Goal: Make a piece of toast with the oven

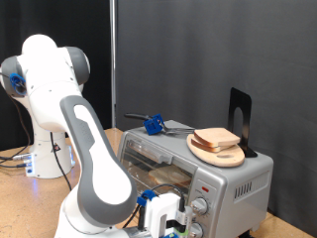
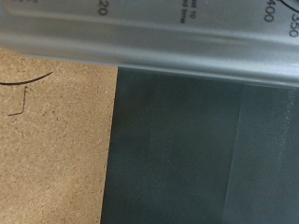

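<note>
Atop the oven (image 1: 213, 174) rests the piece of toast (image 1: 217, 140), unseen from the wrist; gripper (image 1: 170, 220) state unclear

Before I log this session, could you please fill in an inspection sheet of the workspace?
Surface: wooden table.
Job's things: piece of toast on a round wooden board atop the silver oven.
Clutter: blue-handled utensil and black stand on the oven's top.
Grippers: gripper low in front of the oven, by its knobs; holds nothing visible.
Cables: dark cable behind the arm's base.
Surroundings: black curtains.
</note>
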